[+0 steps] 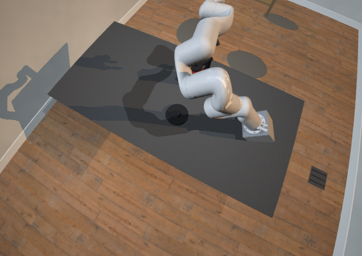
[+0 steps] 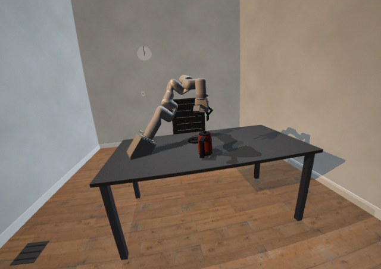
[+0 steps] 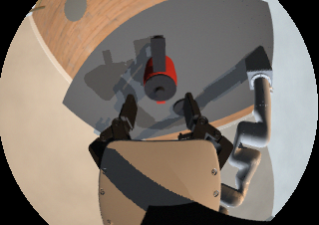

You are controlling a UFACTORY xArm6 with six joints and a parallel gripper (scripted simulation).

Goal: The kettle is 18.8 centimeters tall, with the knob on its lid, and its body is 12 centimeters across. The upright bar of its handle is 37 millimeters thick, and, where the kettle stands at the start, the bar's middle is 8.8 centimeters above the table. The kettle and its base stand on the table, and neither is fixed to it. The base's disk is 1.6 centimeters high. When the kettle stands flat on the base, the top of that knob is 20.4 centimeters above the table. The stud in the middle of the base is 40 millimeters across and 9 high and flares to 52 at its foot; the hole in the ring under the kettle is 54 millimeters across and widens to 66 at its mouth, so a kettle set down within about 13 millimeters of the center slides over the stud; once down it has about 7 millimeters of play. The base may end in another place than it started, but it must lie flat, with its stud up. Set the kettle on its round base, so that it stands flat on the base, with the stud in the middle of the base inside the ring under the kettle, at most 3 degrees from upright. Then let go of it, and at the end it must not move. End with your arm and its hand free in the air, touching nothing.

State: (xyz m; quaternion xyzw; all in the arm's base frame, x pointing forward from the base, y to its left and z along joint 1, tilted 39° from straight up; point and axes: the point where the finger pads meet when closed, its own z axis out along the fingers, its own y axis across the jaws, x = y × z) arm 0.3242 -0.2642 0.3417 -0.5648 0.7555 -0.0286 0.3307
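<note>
Standing upright: red kettle (image 2: 205, 143), dark handle | base (image 1: 176, 114) apart | fingers wide, empty

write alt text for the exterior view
A red kettle stands on a dark table, its round base just behind it. A pale arm reaches over from the left, its open gripper hanging empty above the kettle.

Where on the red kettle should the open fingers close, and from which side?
Take the kettle by the upright dark bar of its handle, probably coming down from above, where the open gripper hangs. The bar juts clear of the round body, so a finger fits on each side.
</note>
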